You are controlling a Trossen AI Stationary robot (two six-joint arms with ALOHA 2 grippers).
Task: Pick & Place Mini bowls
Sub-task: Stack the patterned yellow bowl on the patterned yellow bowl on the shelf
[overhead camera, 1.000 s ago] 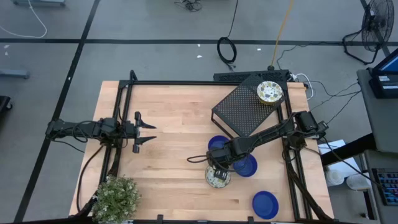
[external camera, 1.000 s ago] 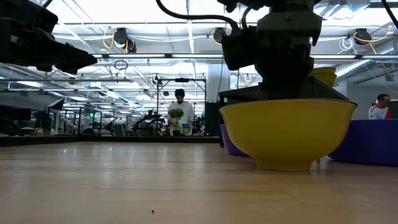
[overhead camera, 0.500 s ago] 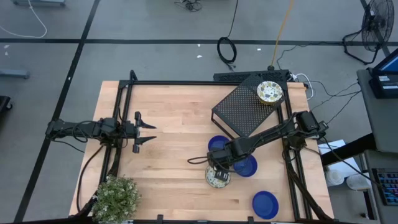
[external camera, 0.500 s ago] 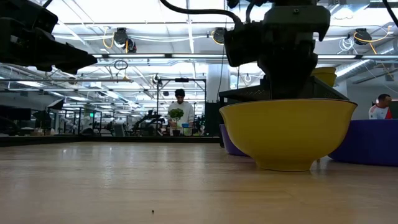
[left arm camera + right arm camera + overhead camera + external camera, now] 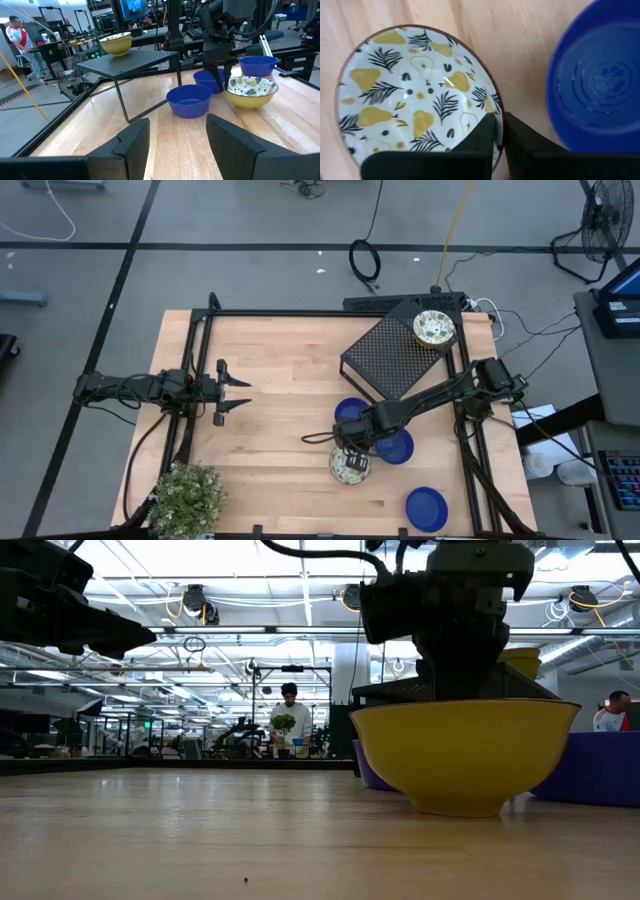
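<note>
A cream mini bowl with a pear-and-leaf pattern (image 5: 350,468), yellow outside (image 5: 465,755), stands on its foot on the wooden table, and my right gripper (image 5: 499,131) is shut on its rim. Three blue mini bowls (image 5: 350,412) (image 5: 396,446) (image 5: 427,508) rest on the table around it. Another patterned mini bowl (image 5: 434,328) sits on the black perforated box (image 5: 390,358). My left gripper (image 5: 236,392) waits open and level at the table's left side, touching nothing. My right gripper pinches the patterned bowl's rim (image 5: 498,112) on its far side, one finger (image 5: 484,134) inside the bowl and the other (image 5: 521,136) outside. The fingers come steeply from above, slanting in from the table's right. The bowl's foot (image 5: 460,806) is on the table.
The black perforated box stands raised on legs at the back right. A potted plant (image 5: 186,498) sits at the near left corner. Bare wood (image 5: 280,390) lies between the two arms. People show in the room beyond the table (image 5: 289,715).
The patterned bowl has shifted slightly under my right gripper, its foot staying on the table.
</note>
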